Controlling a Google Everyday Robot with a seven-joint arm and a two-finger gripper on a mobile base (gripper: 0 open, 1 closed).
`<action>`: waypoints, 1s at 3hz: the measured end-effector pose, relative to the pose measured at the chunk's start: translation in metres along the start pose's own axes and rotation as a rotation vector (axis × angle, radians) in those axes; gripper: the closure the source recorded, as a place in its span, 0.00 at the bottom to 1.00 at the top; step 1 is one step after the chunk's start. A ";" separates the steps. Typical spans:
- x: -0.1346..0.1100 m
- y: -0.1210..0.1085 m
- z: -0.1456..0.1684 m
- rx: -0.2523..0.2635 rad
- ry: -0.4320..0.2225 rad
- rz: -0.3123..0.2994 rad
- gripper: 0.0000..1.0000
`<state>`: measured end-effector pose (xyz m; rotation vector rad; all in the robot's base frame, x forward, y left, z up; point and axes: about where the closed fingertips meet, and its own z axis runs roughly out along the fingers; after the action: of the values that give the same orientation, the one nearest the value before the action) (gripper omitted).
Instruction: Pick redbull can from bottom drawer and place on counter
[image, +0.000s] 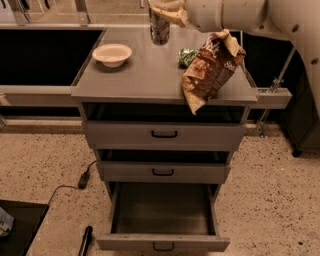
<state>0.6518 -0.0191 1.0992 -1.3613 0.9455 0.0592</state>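
The redbull can (159, 29) is a slim silver-grey can with dark markings, upright over the back middle of the counter (145, 75); its base is well above the surface. My gripper (165, 11) comes in from the upper right and its tan fingers (172, 15) close over the can's top. The bottom drawer (162, 212) is pulled open below, and its inside looks empty.
A white bowl (112, 53) sits at the counter's back left. A small green shiny wrapper (187, 56) lies right of the can. A brown chip bag (212, 67) overhangs the counter's front right edge. The two upper drawers (164, 134) stand slightly ajar. A black cable (82, 180) lies on the floor at the left.
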 end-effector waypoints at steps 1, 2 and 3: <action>0.055 -0.006 0.041 -0.054 0.021 0.060 1.00; 0.094 0.001 0.096 -0.113 0.002 0.135 1.00; 0.111 0.015 0.151 -0.179 -0.026 0.208 1.00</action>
<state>0.7961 0.0598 1.0077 -1.4175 1.0767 0.3254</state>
